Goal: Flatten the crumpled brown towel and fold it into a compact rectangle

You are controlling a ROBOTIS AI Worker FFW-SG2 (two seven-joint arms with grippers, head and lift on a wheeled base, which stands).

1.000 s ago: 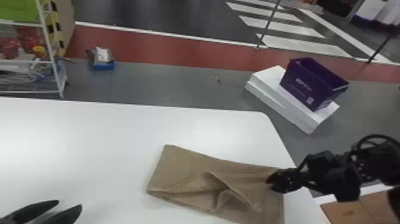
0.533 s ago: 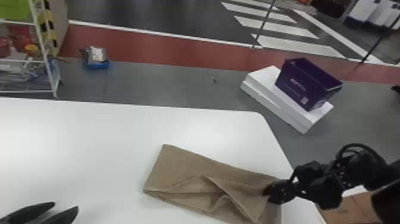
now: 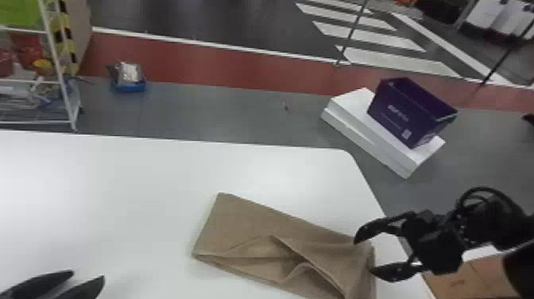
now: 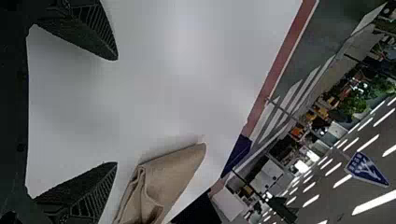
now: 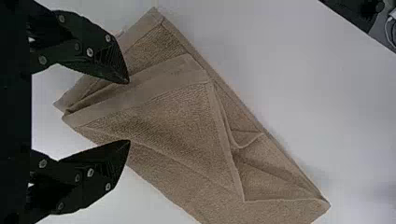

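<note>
Towel [image 3: 246, 222] is lying rumpled; right gripper [image 3: 363, 255] is gaping over its right end; left gripper [image 3: 88, 275] is gaping left of it

A hand could pass along the far edge of the table [image 3: 131, 183] up to its far right corner — beyond the brown towel [image 3: 246, 222] — and between towel and left gripper [image 3: 88, 275]. The right gripper [image 3: 363, 256] (arm behind it) obstructs the right edge.
</note>
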